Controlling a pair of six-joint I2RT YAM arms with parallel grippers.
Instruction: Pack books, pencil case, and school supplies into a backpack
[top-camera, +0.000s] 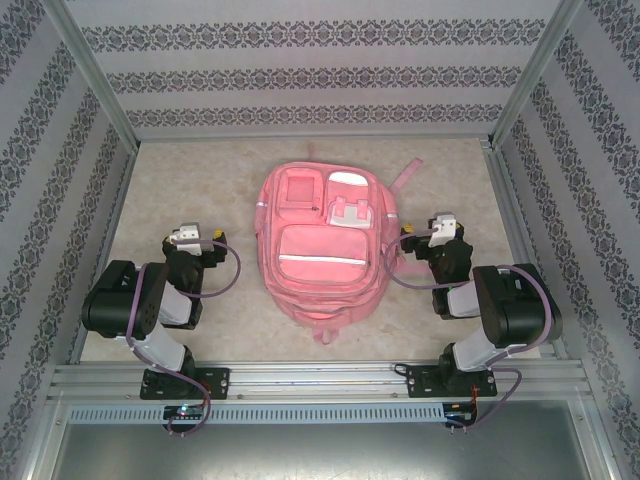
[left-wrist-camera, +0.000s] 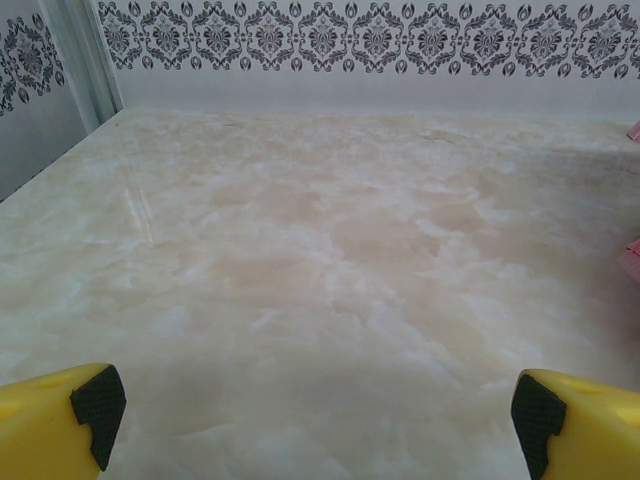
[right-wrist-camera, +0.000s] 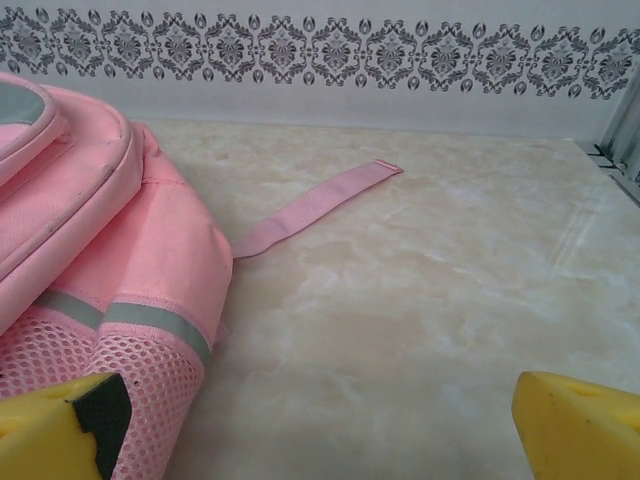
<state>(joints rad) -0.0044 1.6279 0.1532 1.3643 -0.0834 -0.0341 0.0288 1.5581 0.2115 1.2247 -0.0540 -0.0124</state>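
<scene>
Both my jaws gape wide and empty. The right ones sit just beside the pink backpack (right-wrist-camera: 150, 250), its mesh side pocket (right-wrist-camera: 140, 390) nearest; the left face bare marbled table (left-wrist-camera: 320, 250) on the backpack's other side. The backpack lies front-up between them: soft padded fabric, probably light and floppy, best pinched at a seam or pocket rim. Beyond, its flat strap (right-wrist-camera: 315, 205) trails.
</scene>
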